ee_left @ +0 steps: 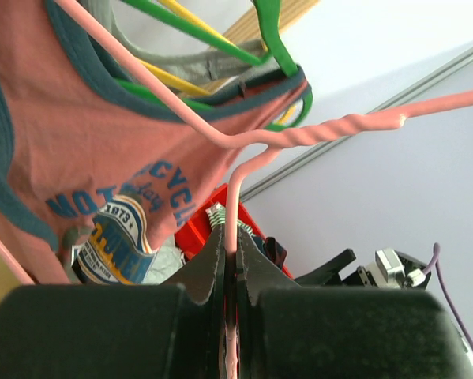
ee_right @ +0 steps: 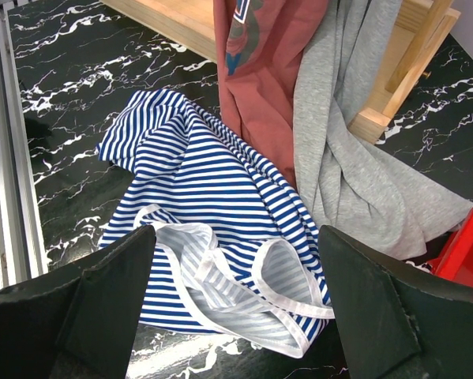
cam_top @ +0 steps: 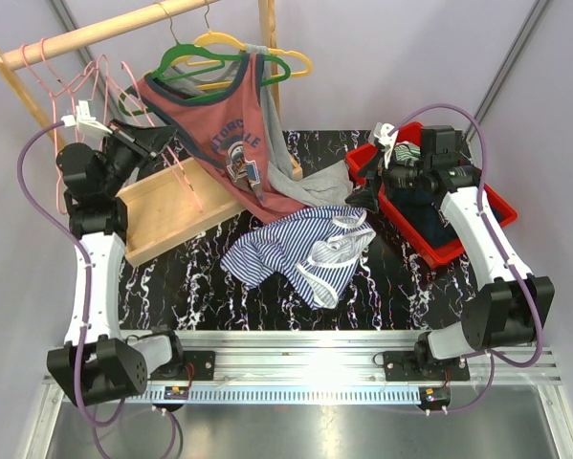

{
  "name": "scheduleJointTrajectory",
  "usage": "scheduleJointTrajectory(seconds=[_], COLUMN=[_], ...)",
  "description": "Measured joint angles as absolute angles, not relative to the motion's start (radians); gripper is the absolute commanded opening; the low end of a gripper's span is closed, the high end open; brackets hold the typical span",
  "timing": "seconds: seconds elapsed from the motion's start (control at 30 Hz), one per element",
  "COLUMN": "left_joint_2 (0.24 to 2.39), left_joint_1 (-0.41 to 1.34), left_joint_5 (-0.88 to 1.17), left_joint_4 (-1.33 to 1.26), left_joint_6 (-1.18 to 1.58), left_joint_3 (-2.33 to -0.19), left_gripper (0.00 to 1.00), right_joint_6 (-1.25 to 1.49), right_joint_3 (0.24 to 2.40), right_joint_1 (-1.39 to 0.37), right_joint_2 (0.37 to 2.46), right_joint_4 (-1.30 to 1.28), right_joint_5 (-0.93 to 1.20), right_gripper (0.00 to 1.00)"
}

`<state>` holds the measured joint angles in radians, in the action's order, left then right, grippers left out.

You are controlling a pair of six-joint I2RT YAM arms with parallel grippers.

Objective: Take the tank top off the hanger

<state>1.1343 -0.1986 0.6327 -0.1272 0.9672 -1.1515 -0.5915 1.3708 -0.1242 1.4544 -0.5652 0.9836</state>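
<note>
The left gripper (ee_left: 230, 251) is pressed together on the bare wire of a pink hanger (ee_left: 315, 130), near the wooden rail (cam_top: 85, 38); the striped tank top (ee_right: 212, 189) lies crumpled on the black marble table (cam_top: 171, 287), off any hanger; the right gripper (ee_right: 236, 237) hovers above it with its fingers spread wide, holding nothing; beside it a red tank top (cam_top: 219, 124) hangs on a green hanger (cam_top: 186, 59) and a grey tank top (cam_top: 296, 163) on a yellow hanger (cam_top: 224, 40), their hems reaching the table
</note>
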Motion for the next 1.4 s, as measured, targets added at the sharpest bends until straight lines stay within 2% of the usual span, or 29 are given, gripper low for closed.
scheduleJointTrajectory(seconds=[0.53, 0.97, 1.4], left_joint_2=[1.235, 1.257, 1.403], left_joint_1=[-0.213, -0.257, -0.275], left_joint_5=[0.649, 0.570, 0.565], left_joint_4=[-0.202, -0.002, 0.145], left_joint_6=[1.102, 1.204, 1.251], left_joint_3=[-1.338, -1.498, -1.677], left_gripper=[0.00, 0.00, 0.00], right_joint_6=[-0.605, -0.605, -0.604], right_joint_3=[1.371, 1.371, 1.371], right_joint_1=[-0.124, -0.124, -0.124], right_joint_2=[1.454, 1.454, 1.454], right_joint_4=[-0.567, -0.566, -0.564], right_joint_5=[0.977, 0.977, 0.978], right_gripper=[0.91, 0.92, 0.92])
